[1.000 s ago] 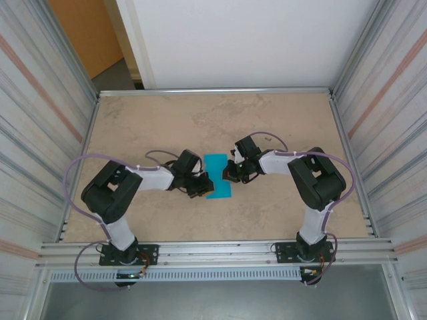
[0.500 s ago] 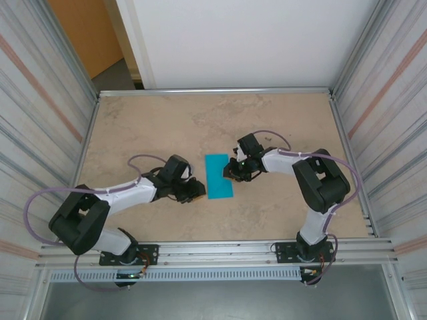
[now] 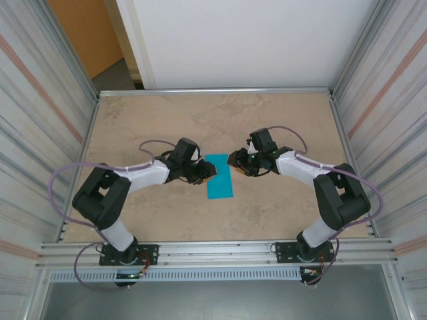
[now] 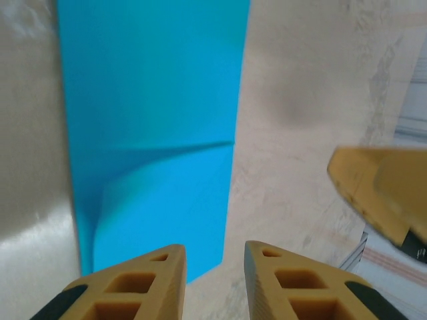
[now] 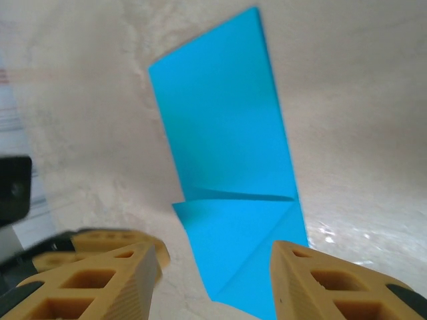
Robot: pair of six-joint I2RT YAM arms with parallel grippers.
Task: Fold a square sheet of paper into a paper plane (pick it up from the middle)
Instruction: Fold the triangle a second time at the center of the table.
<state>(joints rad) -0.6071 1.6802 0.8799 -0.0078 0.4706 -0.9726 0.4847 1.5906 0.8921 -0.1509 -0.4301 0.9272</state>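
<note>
Shifted since a second ago: both grippers off the sheet's edges, jaws now parted.

Top view: left gripper and right gripper facing each other. Thin turquoise-blue sheet of paper, folded to a narrow rectangle, flat on beige stone-look table between the two jaw sets.

Left wrist: left gripper jaws slightly apart, empty. Sheet ahead of them, folded flap nearest.

Right wrist: right gripper jaws wide apart, empty. Sheet's flap end between the fingers, remainder stretching ahead.

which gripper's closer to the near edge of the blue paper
Left. The left gripper sits at the left edge of the square sheet of paper, about midway along; the right gripper is off its far right corner.
</note>
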